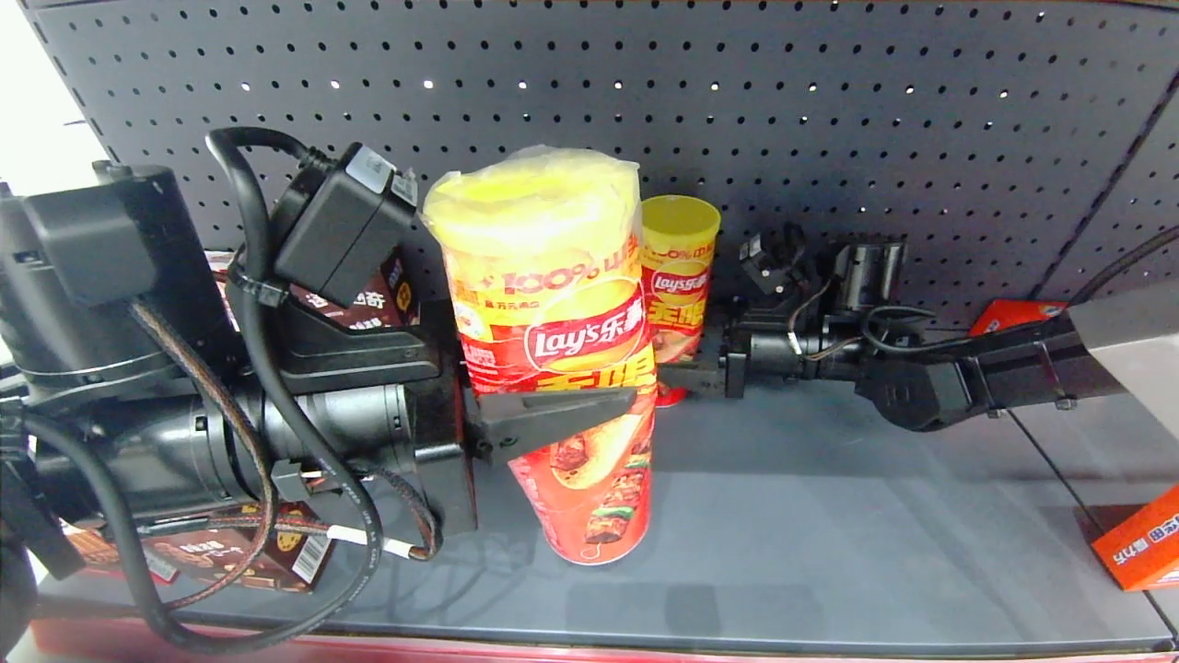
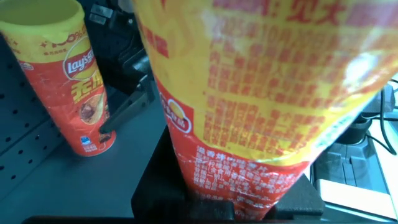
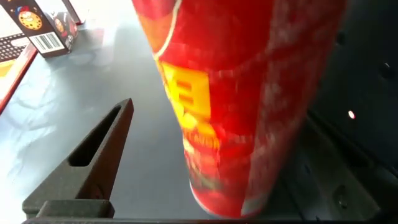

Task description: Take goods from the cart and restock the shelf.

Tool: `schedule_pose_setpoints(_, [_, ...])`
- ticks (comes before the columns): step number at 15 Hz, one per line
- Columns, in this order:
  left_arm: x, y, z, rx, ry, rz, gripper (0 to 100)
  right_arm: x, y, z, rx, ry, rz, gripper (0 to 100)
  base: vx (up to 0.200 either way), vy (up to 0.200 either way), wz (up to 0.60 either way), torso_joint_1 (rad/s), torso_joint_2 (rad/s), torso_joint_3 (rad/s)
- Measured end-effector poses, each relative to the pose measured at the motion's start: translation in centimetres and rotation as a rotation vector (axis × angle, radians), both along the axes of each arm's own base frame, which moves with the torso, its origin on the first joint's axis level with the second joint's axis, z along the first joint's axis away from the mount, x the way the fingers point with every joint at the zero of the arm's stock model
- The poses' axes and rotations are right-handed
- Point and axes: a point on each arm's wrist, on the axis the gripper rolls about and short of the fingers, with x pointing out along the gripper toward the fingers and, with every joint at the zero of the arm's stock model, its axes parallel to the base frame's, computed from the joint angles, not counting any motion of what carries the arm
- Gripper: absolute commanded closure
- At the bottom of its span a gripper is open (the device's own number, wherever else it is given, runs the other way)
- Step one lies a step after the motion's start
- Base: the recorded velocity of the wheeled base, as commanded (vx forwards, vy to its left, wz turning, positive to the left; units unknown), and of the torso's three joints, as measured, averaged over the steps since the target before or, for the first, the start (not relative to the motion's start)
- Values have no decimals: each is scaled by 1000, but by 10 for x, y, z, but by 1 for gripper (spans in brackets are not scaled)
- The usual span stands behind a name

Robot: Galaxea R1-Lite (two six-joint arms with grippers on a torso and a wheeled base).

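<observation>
Head view: the left gripper (image 1: 571, 410) squeezes the front chip can (image 1: 553, 276) around its middle. That can is held tilted off the shelf (image 1: 829, 534), just in front of the back chip can (image 1: 680, 267) by the wall (image 1: 829, 110). The right gripper (image 1: 677, 376) sits with its fingers spread beside that back can, not squeezing it, and both cans have red and yellow labels with pictures of grilled meat.

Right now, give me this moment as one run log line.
left pincer: shut on front chip can, tilted | right pincer: open at rear chip can, standing on shelf
</observation>
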Motion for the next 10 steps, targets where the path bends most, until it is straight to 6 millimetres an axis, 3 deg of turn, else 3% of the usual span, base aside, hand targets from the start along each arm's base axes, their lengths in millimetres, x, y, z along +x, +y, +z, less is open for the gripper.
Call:
schedule_pose_setpoints(1, [0, 0, 0, 1, 1, 1, 100, 3, 4, -1, 2, -3, 7, 0, 0, 0, 0, 0, 0, 0])
schedule_pose_setpoints(2, [0, 0, -1, 1, 2, 1, 100, 5, 6, -2, 4, -6, 11, 100, 0, 0, 0, 0, 0, 0])
schedule_pose_setpoints(6, [0, 1, -1, 2, 3, 4, 100, 8, 12, -6, 7, -9, 5, 100, 0, 0, 0, 0, 0, 0])
schedule_pose_setpoints(10, [0, 1, -1, 2, 2, 4, 100, -4, 10, -3, 0, 5, 5, 100, 0, 0, 0, 0, 0, 0])
